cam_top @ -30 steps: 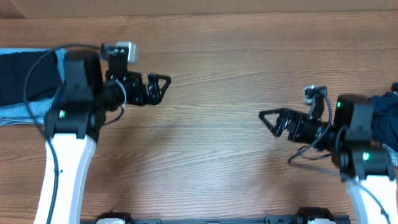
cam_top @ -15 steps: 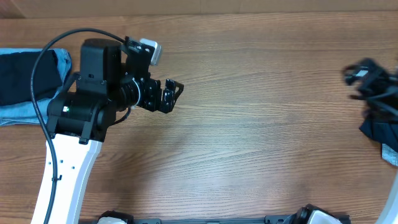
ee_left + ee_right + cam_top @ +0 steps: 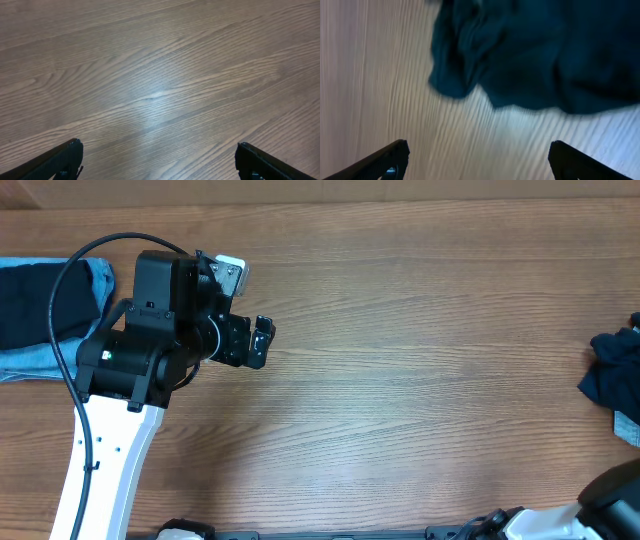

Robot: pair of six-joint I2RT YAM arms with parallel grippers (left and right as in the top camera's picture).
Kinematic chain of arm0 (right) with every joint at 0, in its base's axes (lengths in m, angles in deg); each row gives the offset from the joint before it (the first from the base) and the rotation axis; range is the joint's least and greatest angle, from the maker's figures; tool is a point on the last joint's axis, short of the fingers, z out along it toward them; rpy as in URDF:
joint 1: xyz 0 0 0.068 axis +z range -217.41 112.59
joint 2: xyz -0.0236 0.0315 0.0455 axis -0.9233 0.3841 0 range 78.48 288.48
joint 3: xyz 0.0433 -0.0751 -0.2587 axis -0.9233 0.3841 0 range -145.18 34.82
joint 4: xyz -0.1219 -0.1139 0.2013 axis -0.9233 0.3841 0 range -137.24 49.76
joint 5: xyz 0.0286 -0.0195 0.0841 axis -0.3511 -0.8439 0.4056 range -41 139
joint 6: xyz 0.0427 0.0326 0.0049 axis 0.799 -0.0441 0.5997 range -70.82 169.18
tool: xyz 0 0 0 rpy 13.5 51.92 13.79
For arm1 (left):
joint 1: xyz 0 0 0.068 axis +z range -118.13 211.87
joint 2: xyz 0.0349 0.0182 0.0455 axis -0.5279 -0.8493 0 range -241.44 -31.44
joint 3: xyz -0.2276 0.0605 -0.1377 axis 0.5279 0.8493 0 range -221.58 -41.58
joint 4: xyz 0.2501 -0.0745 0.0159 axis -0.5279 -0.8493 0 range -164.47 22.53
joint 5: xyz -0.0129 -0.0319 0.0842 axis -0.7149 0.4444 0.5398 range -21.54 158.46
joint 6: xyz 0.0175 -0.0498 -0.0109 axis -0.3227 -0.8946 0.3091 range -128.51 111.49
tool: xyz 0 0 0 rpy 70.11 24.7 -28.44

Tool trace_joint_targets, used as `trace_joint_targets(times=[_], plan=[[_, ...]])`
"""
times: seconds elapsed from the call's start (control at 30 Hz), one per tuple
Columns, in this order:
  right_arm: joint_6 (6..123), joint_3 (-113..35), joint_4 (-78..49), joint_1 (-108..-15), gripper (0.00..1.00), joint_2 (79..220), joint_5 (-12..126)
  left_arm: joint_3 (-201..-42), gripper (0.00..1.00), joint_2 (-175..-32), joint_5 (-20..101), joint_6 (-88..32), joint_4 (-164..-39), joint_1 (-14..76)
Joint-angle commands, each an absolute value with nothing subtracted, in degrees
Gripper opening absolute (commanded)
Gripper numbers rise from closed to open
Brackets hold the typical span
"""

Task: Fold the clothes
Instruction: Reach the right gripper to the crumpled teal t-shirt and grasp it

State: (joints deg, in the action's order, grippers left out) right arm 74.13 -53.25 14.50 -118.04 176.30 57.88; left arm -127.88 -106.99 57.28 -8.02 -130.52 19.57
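Soft, even light from above is washing the tabletop [image 3: 420, 380] and laying a pale sheen across its grain in the left wrist view. The right wrist view is looking smeared and overexposed, with the dark navy cloth [image 3: 545, 50] showing no crisp edges.

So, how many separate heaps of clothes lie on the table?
2. A flat stack, dark navy on light blue, at the left edge; a crumpled dark navy heap at the right edge. Others may be hidden.

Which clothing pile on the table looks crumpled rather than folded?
The dark navy garment at the far right: it lies bunched and wrinkled. The left-edge pile lies flat, navy on light blue denim.
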Motion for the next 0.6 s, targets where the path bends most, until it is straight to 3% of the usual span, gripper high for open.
trace_joint_targets(times=[0.0,0.17,0.57], plan=[[77.67,-54.47,10.76,-120.23,0.93,176.13,53.4,-128.99,1.0,-106.35,58.41,-6.75,-130.49,19.51],[77.69,-54.45,9.82,-121.65,0.97,176.52,47.61,-128.99,1.0,-106.33,58.41,-6.75,-130.49,19.51],[77.63,-54.45,9.36,-121.87,0.89,182.82,48.18,-128.99,1.0,-106.33,58.41,-6.75,-130.08,19.51]])
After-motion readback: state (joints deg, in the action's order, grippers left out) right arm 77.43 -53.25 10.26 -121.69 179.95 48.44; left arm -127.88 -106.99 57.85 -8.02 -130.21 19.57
